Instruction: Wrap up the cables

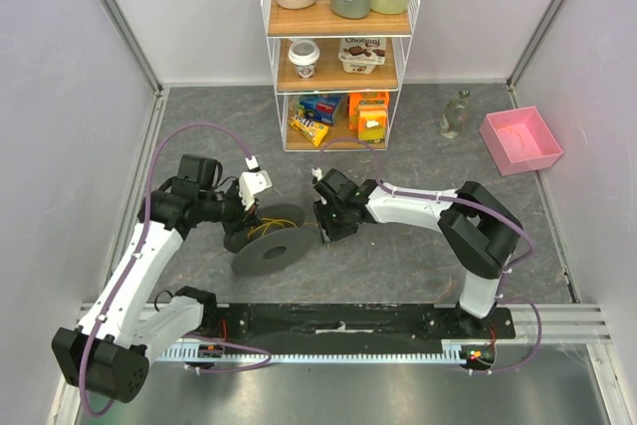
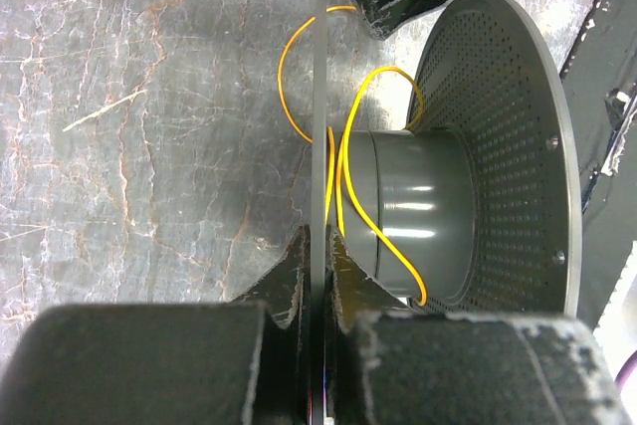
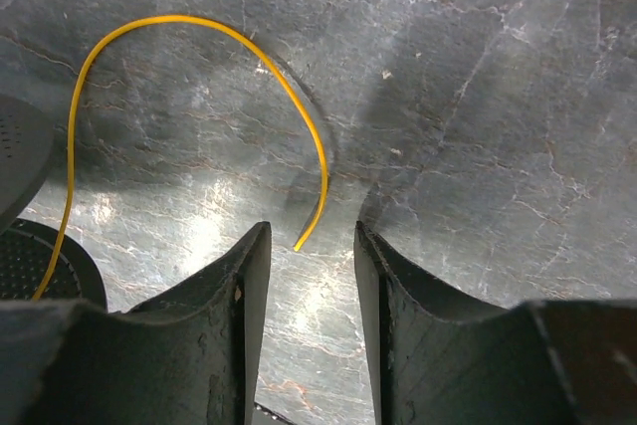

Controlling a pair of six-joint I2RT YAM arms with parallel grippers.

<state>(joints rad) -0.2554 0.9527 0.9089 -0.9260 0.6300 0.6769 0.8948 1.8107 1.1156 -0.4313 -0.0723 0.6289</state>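
Observation:
The yellow-orange cable (image 2: 343, 161) runs in loose loops round the hub of a dark grey spool (image 2: 423, 211). My left gripper (image 2: 320, 246) is shut on the thin edge of the spool's far flange (image 2: 319, 97), holding the spool tilted on the table (image 1: 271, 246). The cable's free end (image 3: 299, 244) curves across the floor and stops just in front of my right gripper (image 3: 312, 231). That gripper is open, with nothing between its fingers. In the top view the right gripper (image 1: 323, 226) sits low at the spool's right side, facing the left gripper (image 1: 244, 229).
A white wire shelf (image 1: 338, 47) with bottles, cups and snack packs stands at the back centre. A pink tray (image 1: 521, 139) and a small glass bottle (image 1: 455, 114) are at the back right. Grey walls close in both sides, and a black rail (image 1: 338, 323) runs along the near edge.

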